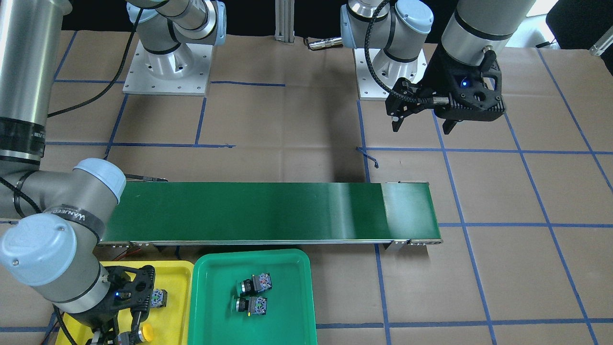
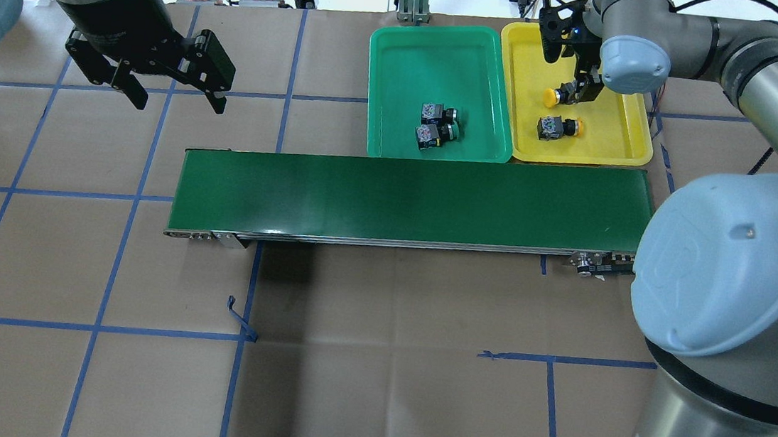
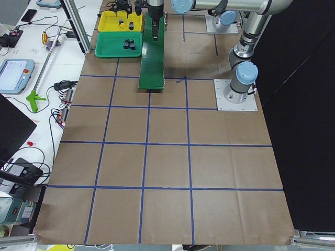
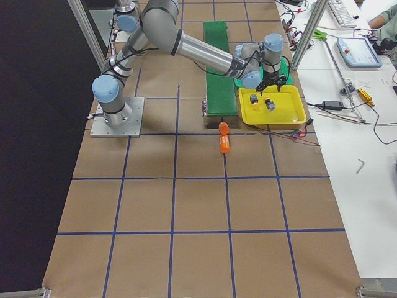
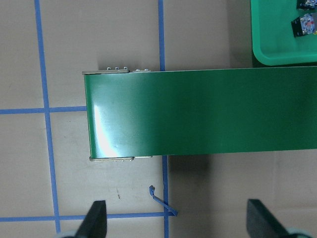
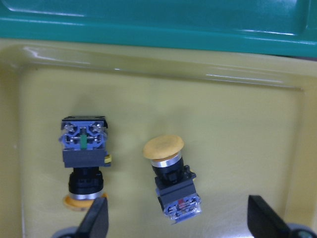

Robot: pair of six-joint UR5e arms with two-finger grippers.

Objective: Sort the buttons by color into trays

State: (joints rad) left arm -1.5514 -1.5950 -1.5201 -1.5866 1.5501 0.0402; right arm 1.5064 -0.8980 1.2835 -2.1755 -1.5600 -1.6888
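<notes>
Two yellow-capped buttons lie in the yellow tray (image 2: 622, 130): one (image 6: 171, 178) sits between the wide-apart fingers of my right gripper (image 6: 178, 220), untouched, and the other (image 6: 83, 158) lies beside the left finger. From overhead the right gripper (image 2: 581, 87) hovers low over that tray, open. Two green-capped buttons (image 2: 438, 114) (image 2: 432, 136) lie side by side in the green tray (image 2: 411, 63). My left gripper (image 2: 177, 97) hangs open and empty above the paper, past the belt's left end.
A long dark green conveyor belt (image 2: 412, 203) runs across the table in front of both trays. Orange cylinders (image 4: 223, 138) lie on the paper near the belt's right end. The right arm's big elbow (image 2: 727, 265) fills the overhead view's right side.
</notes>
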